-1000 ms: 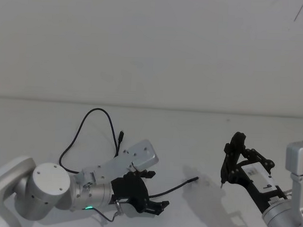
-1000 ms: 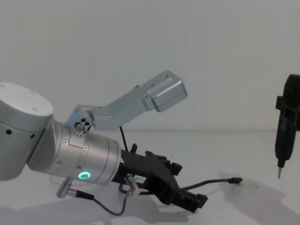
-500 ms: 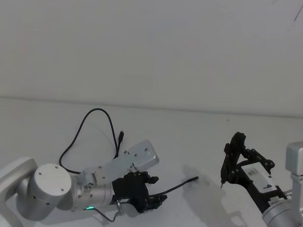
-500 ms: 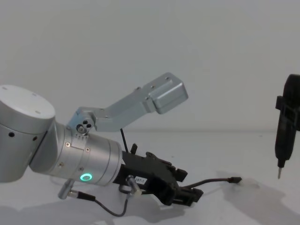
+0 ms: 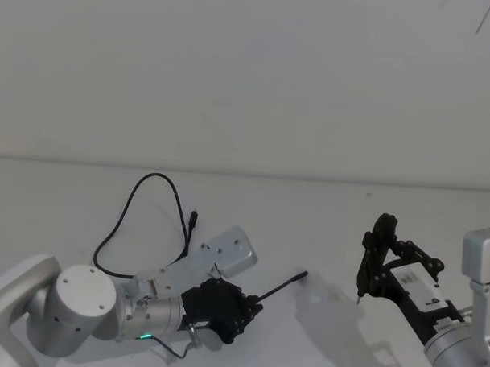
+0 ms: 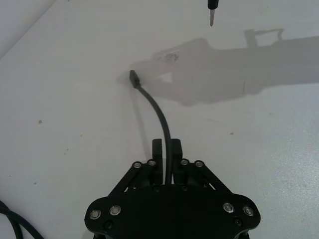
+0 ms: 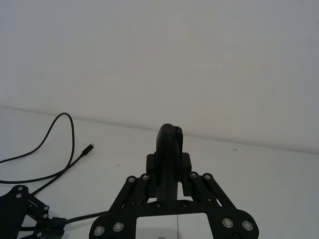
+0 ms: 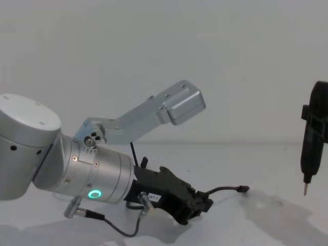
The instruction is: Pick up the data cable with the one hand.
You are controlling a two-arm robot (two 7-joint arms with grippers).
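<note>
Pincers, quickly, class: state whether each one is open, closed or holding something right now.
Left pincer: closed, holding the cable.
Right pincer: closed, holding a black pen-like tool.

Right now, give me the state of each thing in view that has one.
Thin black data cable: clamped near one plug, rest looped on the white table.
Blocky black left gripper: shut on the cable.
Black right gripper: shut on a slim black pen-like tool, tip down.
</note>
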